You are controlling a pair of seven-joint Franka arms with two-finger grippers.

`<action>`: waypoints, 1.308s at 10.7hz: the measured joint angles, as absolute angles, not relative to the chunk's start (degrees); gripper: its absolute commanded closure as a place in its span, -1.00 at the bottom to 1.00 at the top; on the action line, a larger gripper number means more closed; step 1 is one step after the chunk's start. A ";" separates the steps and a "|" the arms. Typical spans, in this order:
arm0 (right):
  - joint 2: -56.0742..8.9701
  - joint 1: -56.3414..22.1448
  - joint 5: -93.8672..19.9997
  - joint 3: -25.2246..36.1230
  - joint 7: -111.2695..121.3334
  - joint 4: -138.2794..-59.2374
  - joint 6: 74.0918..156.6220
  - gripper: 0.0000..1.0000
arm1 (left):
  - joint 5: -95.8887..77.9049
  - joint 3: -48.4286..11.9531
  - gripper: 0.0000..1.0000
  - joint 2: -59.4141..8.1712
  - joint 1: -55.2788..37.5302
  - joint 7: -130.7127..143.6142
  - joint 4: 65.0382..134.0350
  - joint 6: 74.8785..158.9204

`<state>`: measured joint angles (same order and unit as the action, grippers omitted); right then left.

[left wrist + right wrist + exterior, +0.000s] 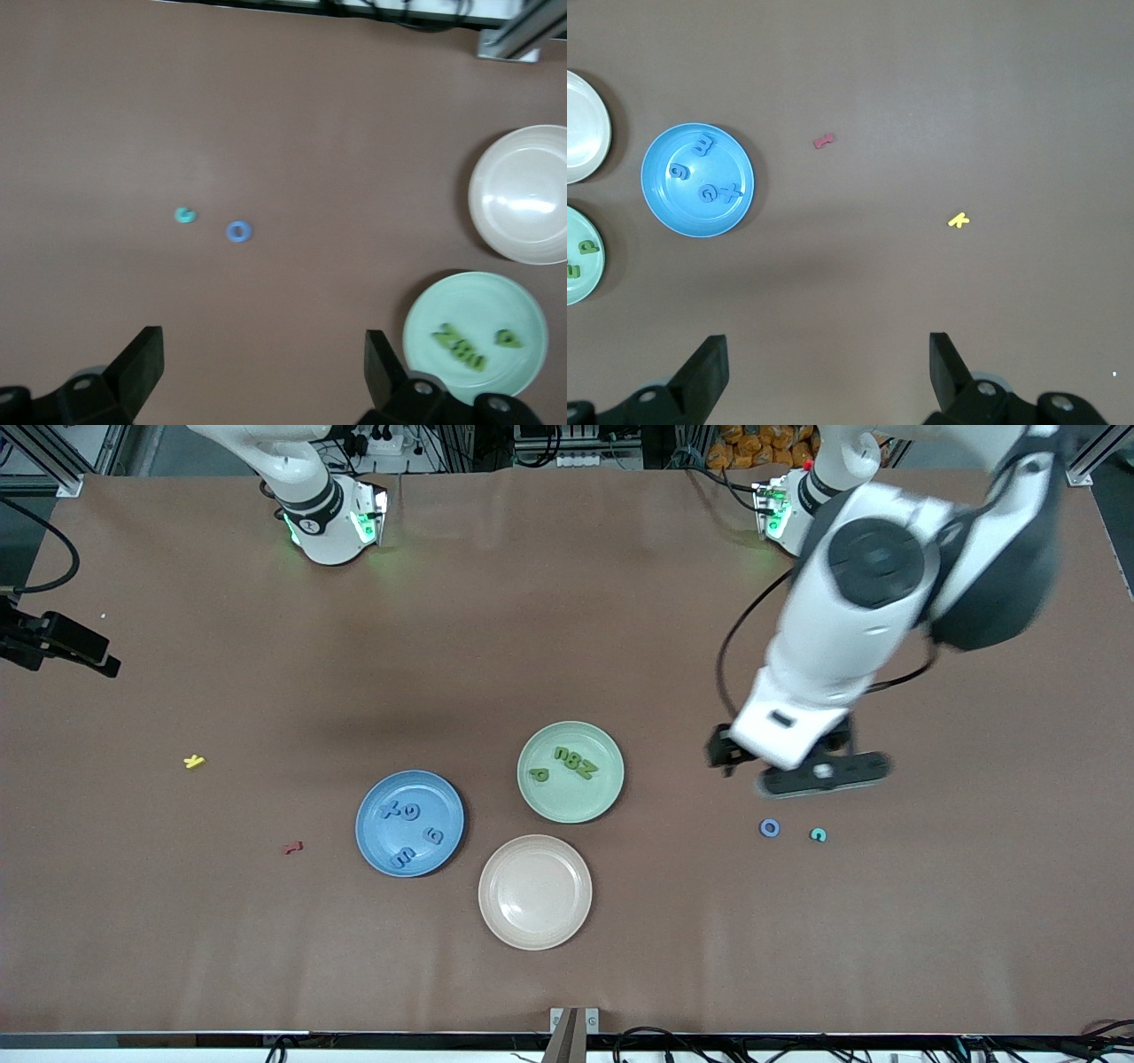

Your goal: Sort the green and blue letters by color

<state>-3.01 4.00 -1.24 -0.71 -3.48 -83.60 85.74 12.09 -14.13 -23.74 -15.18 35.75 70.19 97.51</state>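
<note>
The left gripper (802, 766) is held spread over the counter (620, 602) beside the blue ring letter (770, 828) — a centred, straight descent is advised. The right gripper (824, 376), spread too, waits. The right wrist view shows it — sorted letters are seen in the blue plate (372, 841) and green plate (532, 797).

Blue letters (410, 833), green letters (574, 763)
</note>
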 measured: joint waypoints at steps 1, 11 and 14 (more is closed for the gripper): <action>-3.08 4.01 -1.23 -0.70 -3.48 -83.61 85.74 -1.00 | 11.69 -14.16 -1.00 -21.43 -12.54 32.12 70.30 94.53; -3.25 4.03 -1.24 -0.74 -3.48 -83.51 85.85 -1.00 | 2.33 -9.65 -1.00 -3.94 3.07 3.47 82.28 88.65; -3.25 4.03 -1.27 -0.74 -3.48 -83.42 86.08 -1.00 | 2.31 -9.65 -1.00 0.09 3.06 3.47 87.23 88.91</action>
<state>-3.25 4.03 -1.27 -0.74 -3.48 -83.42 86.08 2.31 -9.65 0.09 3.06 3.47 87.23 88.91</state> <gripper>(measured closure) 0.000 0.000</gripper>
